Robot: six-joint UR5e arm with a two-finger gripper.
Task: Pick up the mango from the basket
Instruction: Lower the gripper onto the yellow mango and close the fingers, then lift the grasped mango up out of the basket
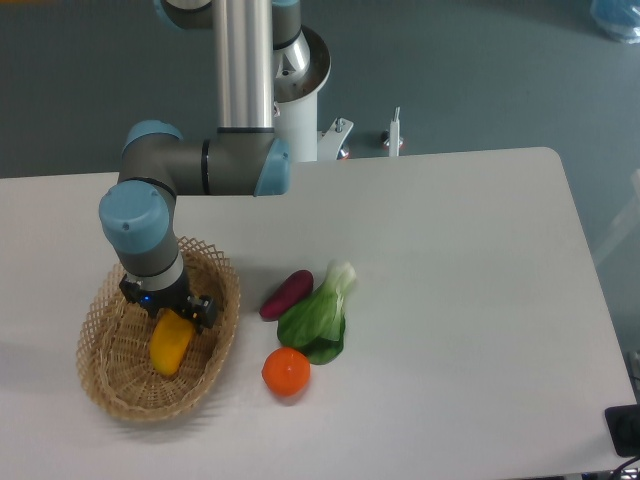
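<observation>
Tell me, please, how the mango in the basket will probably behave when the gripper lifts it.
The mango looks smooth and rounded, so it may slip between the fingers. The gripper sits over its upper end, so the long lower part might swing down. It looks solid and probably keeps its shape. The basket should stop it rolling if it drops.

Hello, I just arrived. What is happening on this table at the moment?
A robot arm has its gripper down in the wicker basket, right at the upper end of the yellow mango, which lies in the basket. Whether the fingers have closed on it cannot be seen. An orange, a purple vegetable and a leafy green lie on the table beside the basket.
</observation>
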